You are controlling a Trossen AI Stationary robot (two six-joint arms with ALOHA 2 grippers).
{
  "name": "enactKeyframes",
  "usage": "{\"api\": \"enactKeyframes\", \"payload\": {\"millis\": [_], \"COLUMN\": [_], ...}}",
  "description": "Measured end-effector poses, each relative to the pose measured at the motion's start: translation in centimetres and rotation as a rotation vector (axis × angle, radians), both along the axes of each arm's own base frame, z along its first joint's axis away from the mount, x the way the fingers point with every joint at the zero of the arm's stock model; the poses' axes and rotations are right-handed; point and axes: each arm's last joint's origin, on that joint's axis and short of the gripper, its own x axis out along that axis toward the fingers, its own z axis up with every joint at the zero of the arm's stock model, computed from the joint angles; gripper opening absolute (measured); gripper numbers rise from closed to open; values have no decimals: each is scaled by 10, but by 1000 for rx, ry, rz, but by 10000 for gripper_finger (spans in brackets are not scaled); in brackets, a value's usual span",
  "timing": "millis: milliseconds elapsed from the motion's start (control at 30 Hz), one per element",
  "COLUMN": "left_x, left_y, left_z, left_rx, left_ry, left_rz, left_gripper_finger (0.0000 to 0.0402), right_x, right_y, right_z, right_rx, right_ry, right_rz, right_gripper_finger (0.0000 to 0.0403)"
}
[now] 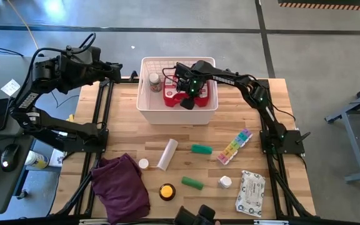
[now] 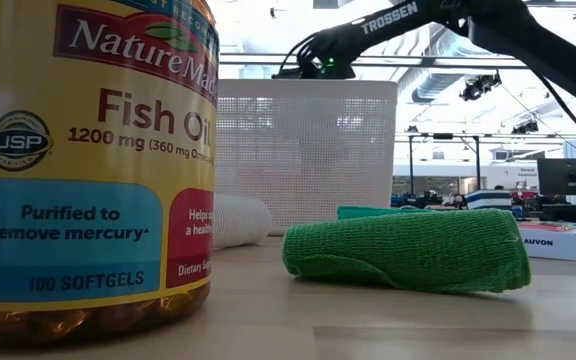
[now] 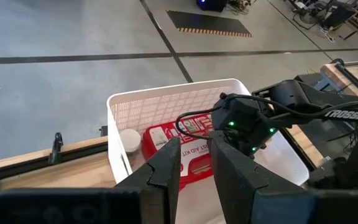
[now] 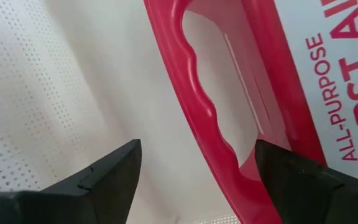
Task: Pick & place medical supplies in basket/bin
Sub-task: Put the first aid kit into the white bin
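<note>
Grey concrete floor all round; wooden table (image 1: 186, 134) in the middle. At its far edge, white basket (image 1: 144, 106), already holding a red first-aid case (image 1: 172, 95) and a small white bottle (image 1: 154, 80). Right gripper (image 4: 197, 168) down inside the basket, fingers spread wide on either side of the case's handle (image 4: 197, 93), released, gripping nothing. Left gripper (image 3: 194, 174) parked off the far-left corner, aimed at the basket, jaws nearly together, nothing visible between them.

Still out on the near half of the table, well apart from the basket: white wipes pack (image 1: 250, 192), rainbow pill organiser (image 1: 234, 147), white tube (image 1: 167, 154) lying lengthwise toward the basket, two green rolls (image 1: 201, 149) (image 1: 192, 182), amber bottle (image 1: 167, 191), small white-capped bottles (image 1: 225, 182) (image 1: 143, 164). Purple cloth (image 1: 122, 186) at the near left.

Judged nearer the right arm: organiser, wipes, far green roll, the latter's long axis crosswise. Probably next: lift out, swing back toward the near side.
</note>
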Motion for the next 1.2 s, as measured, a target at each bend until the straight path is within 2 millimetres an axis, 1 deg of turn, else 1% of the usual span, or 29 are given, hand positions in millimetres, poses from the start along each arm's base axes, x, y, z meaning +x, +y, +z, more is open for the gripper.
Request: {"api": "enactKeyframes", "payload": {"millis": [133, 233, 333, 433, 533, 633, 833, 933, 1100, 1200], "left_x": [0, 2, 3, 3, 6, 8, 11, 13, 16, 16], "left_y": [0, 1, 1, 1, 1, 2, 2, 3, 3, 3], "left_z": [0, 0, -1, -1, -2, -2, -3, -4, -5, -5], "left_rx": [0, -3, -6, -8, -14, -19, -32, -38, -49, -51], "left_ry": [-1, 4, 6, 5, 9, 14, 18, 21, 25, 23], "left_rz": [-1, -2, -6, -11, -18, -24, -41, -49, -64, -67], "left_gripper_finger": [127, 127, 127, 127, 127, 127, 127, 127, 127, 127], "right_x": [-1, 0, 1, 1, 3, 3, 2, 1, 4, 3], "right_y": [1, 1, -1, -1, -2, -2, 0, 2, 3, 2], "right_z": [0, 0, 1, 2, 3, 4, 5, 9, 19, 22], "right_rx": [19, 0, 59, 63, 108, 88, 73, 73, 123, 126], "right_ry": [18, 24, -19, -23, -57, -44, -32, -31, -123, -133], "right_rz": [-65, -116, -161, -231, -254, -304, -306, -297, -292, -302], "right_gripper_finger": [305, 305, 305, 305, 305, 305, 304, 304, 304, 304]}}
